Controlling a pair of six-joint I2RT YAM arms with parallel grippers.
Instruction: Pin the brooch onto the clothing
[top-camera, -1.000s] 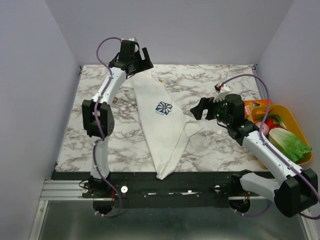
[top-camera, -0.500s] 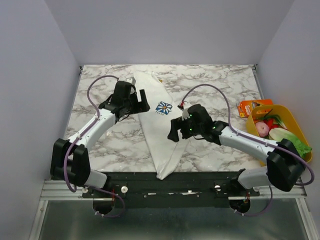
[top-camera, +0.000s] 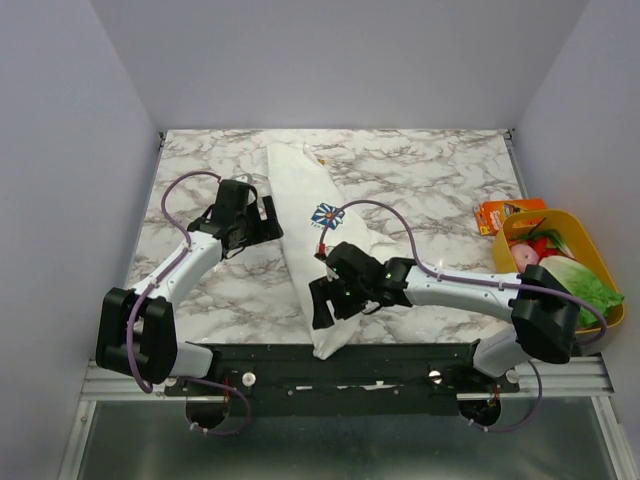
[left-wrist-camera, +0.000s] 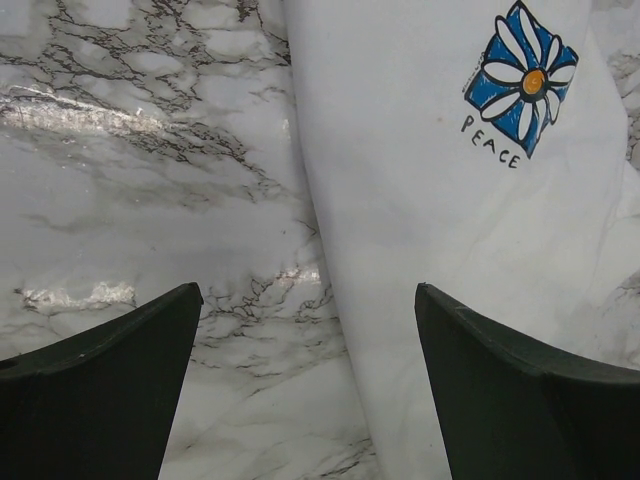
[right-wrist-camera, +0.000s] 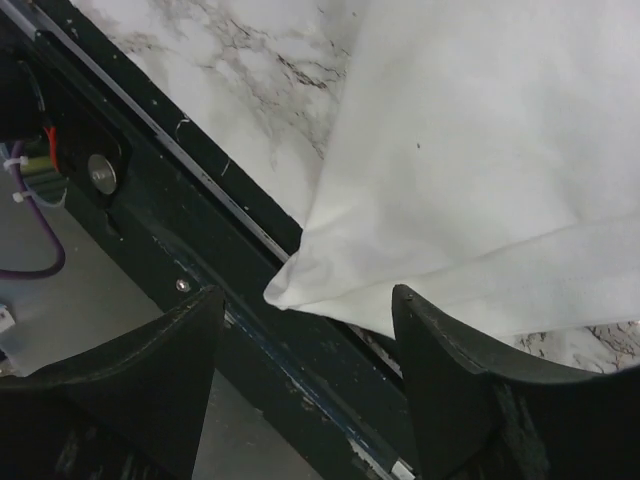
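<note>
The white T-shirt (top-camera: 300, 250) lies folded into a long narrow strip on the marble table (top-camera: 430, 190), running from the far side to the near edge, where its lower end overlaps the black rail (top-camera: 400, 355). Its blue-and-white flower print (left-wrist-camera: 522, 72) faces up on the upper half of the shirt, with the black word PEACE (left-wrist-camera: 490, 143) just below the flower. The left gripper (top-camera: 268, 218) hovers just beside the shirt's left edge, level with the print. Its claw is spread wide, with nothing between the two dark fingers (left-wrist-camera: 100, 390). In the left wrist view the gap between them spans the shirt's left border, with bare marble on one side and white cloth on the other. The right gripper (top-camera: 320, 305) hangs over the shirt's lower end, its arm crossing the cloth from the right. Its claw is likewise parted and grips nothing. In the right wrist view, the shirt's bottom corner shows between its fingers (right-wrist-camera: 450, 390), lying over the rail. The brooch cannot be made out in any view. Well to the right of the shirt, a yellow tub (top-camera: 585, 228) holds vegetables, with an orange packet (top-camera: 497, 215) beside it.
</note>
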